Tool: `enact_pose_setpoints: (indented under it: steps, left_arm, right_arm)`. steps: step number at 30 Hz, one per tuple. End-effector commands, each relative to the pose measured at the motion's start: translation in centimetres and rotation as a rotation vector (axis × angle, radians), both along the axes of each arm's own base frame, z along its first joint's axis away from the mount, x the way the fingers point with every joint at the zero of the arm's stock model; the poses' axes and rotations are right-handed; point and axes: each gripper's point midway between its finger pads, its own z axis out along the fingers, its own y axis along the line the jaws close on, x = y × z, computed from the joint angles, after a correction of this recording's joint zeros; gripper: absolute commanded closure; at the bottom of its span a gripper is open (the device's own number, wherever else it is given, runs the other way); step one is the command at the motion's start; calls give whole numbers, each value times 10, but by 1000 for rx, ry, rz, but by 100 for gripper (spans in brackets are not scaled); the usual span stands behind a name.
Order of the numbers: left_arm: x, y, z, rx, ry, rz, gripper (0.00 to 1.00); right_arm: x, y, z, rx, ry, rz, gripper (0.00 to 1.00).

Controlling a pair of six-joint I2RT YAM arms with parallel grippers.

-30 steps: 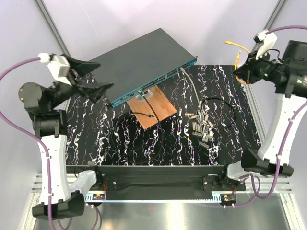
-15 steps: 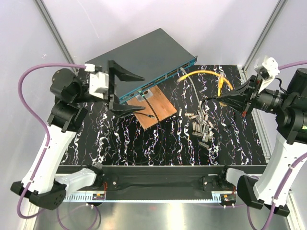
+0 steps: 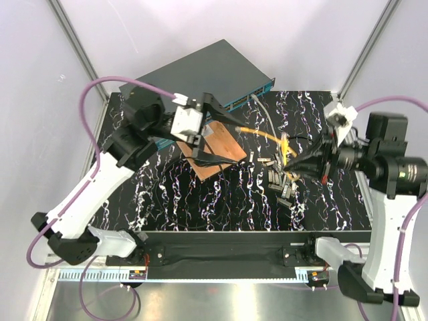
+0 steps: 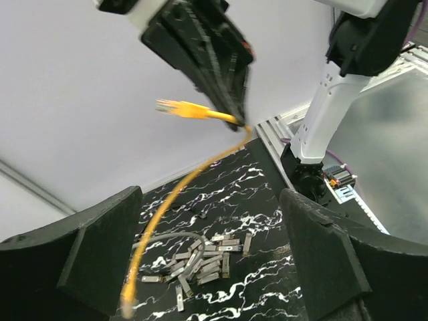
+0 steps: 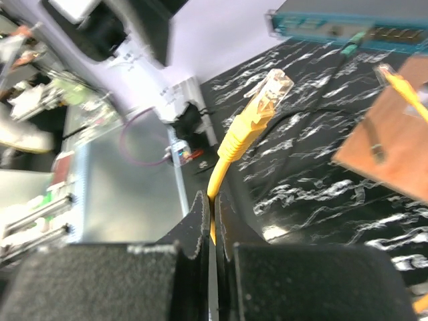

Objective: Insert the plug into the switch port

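Observation:
The switch (image 3: 217,67), dark grey with a teal front edge, lies at the back of the table. It also shows in the right wrist view (image 5: 348,23). My right gripper (image 3: 290,162) is shut on the yellow cable (image 5: 227,154) just behind its yellow plug (image 5: 269,88). It holds the plug (image 3: 285,143) in the air, away from the switch. The plug also shows in the left wrist view (image 4: 175,107). My left gripper (image 3: 238,142) is open and empty above the wooden board (image 3: 224,144), in front of the switch.
A pile of several small metal modules (image 3: 281,177) lies under the right gripper and also shows in the left wrist view (image 4: 200,257). A grey cable (image 3: 267,124) runs from the switch front. A black cable (image 3: 200,162) lies on the board. The table top is black marble-patterned.
Both arms swung toward the middle. My right gripper carried the yellow cable left and down over the module pile. My left gripper moved right, over the wooden board.

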Motion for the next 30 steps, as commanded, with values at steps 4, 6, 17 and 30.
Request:
enact_pose_setpoints:
  steps: [4, 6, 17, 30]
  left_arm:
    - [-17, -28, 10, -25, -10, -55, 16]
    - [-25, -36, 3, -9, 19, -82, 16]
    - [-73, -56, -13, 89, 378, -293, 34]
    - [-76, -62, -33, 128, 510, -279, 39]
  right_arm:
    - [-69, 11, -22, 105, 418, 118, 100]
    - [-78, 13, -26, 93, 425, 147, 100]
    - [-94, 14, -45, 15, 409, 203, 100]
    - [-101, 15, -58, -61, 348, 266, 100]
